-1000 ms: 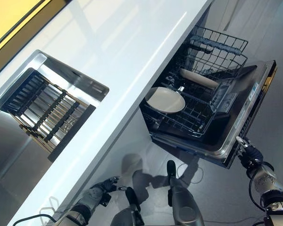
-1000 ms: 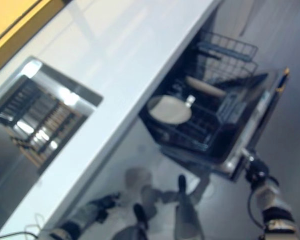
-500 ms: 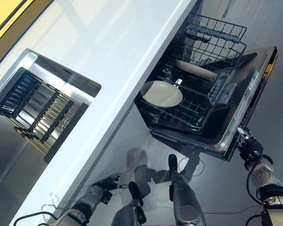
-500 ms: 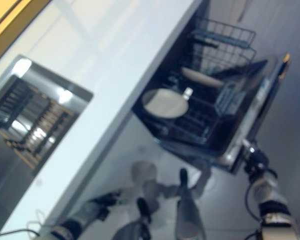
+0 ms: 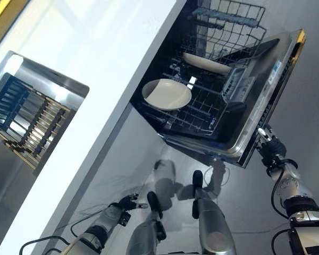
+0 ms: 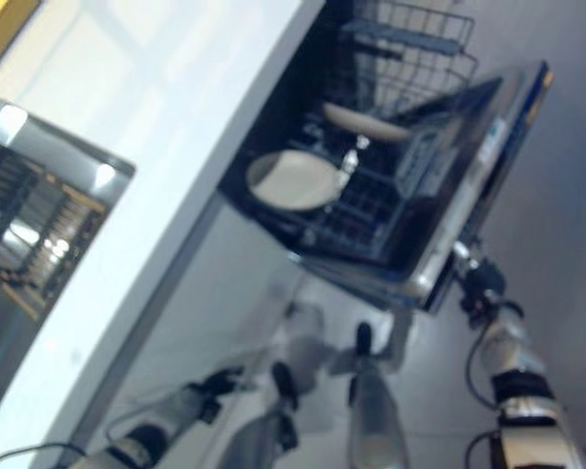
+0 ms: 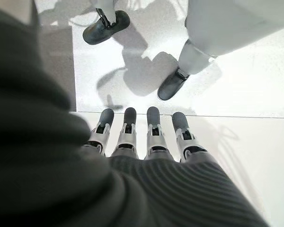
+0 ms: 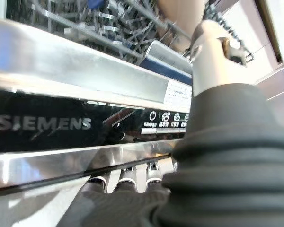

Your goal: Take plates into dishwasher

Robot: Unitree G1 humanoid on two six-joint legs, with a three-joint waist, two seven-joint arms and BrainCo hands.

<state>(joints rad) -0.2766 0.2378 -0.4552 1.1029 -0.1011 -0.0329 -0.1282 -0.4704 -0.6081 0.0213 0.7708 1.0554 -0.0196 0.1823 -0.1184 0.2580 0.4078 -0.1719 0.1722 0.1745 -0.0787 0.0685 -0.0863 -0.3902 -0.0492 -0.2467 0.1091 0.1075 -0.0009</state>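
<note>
Left hand [image 7: 146, 142] is hung low by the floor, fingers straight, empty. Right hand [image 5: 269, 149] is hooked round the dishwasher door [image 5: 266, 101] edge, thumb on top. Plates [image 5: 167, 94] are racked beyond it, under the worktop [image 5: 95, 79].

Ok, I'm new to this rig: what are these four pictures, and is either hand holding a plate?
The two wide pictures come from the robot's head, looking down. They show a white counter, a sink and the open dishwasher door, with two plates already in the lower rack. The other two come from wrist cameras. The left hand hangs open above the floor, holding nothing. The right hand is at the door's top edge, fingers under it; its grip is hidden. Neither hand shows a plate.
</note>
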